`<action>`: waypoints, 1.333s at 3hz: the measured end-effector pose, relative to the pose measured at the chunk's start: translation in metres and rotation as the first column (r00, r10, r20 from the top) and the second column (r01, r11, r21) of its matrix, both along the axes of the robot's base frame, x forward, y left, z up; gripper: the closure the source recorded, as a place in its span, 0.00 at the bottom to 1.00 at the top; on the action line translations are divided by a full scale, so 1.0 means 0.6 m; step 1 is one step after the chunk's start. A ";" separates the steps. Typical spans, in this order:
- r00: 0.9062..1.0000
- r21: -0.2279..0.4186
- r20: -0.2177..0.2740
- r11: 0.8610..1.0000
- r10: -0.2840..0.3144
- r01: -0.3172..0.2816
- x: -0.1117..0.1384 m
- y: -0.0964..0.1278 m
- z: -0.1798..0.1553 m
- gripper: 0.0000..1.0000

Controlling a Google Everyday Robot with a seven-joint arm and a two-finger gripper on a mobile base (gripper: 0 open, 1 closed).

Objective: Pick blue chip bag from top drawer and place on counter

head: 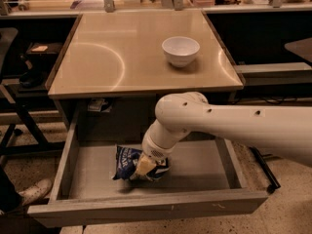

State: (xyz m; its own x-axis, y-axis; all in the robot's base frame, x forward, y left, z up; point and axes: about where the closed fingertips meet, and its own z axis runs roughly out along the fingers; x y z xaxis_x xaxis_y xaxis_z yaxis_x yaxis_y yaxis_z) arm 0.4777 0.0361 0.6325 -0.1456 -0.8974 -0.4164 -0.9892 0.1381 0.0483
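White arm (234,126) reaches in from rt, down into top drawer (146,211), which stands open below beige counter (122,57). White bowl (180,50) on counter, rt-rear. Blue chip bag (126,162) lies on drawer floor, ctr-front. Gripper (145,165) down on bag, touching; grip closed.

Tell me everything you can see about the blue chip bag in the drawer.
The blue chip bag is a crumpled, dark blue, foil-looking packet with white lettering and patches. It lies on the grey floor of the open top drawer, left of centre. The gripper is down on its right part, hiding that side.
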 end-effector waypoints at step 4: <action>0.995 0.001 -0.045 0.996 0.085 -0.085 -0.026 0.009 0.206 1.00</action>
